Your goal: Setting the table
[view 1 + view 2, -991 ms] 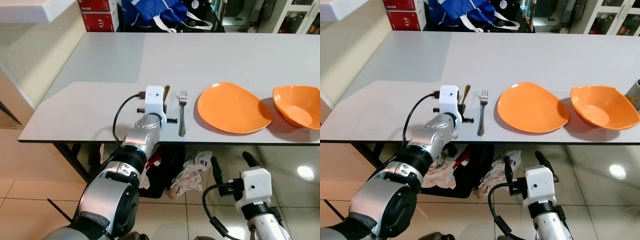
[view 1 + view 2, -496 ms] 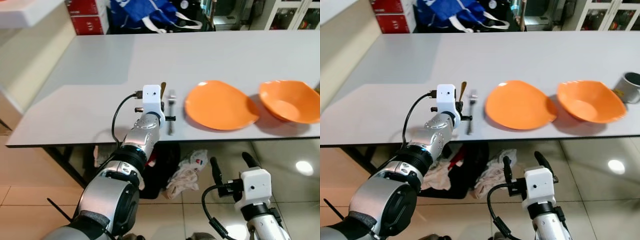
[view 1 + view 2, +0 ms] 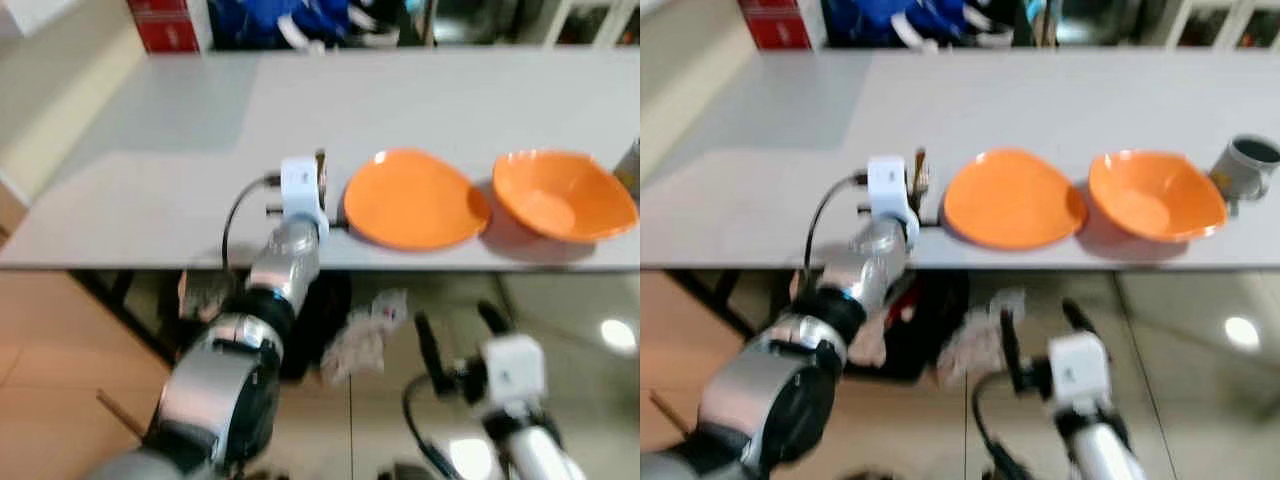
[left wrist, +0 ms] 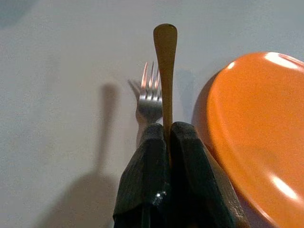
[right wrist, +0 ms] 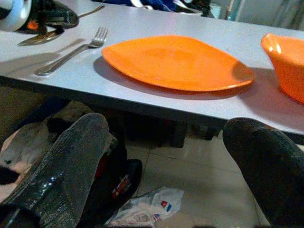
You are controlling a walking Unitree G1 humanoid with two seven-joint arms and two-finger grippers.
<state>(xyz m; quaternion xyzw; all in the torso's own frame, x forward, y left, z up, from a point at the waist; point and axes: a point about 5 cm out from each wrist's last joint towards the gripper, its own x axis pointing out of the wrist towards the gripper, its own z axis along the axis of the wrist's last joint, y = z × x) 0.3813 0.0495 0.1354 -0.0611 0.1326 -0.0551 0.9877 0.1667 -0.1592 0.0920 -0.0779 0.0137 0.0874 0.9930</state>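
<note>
Two black fingers (image 4: 147,180) of the left gripper (image 4: 167,142) are pinched on a gold utensil handle (image 4: 165,71), held over the table (image 3: 180,140) just above the fork (image 4: 150,102) lying beside the orange plate (image 3: 415,198). Orange bowl (image 3: 562,195) sits just right of the plate; head views are blurred. Right gripper (image 5: 171,156) hangs below the table edge, fingers spread wide.

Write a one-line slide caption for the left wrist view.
Left gripper shut on a gold utensil handle above the fork, beside the orange plate.
</note>
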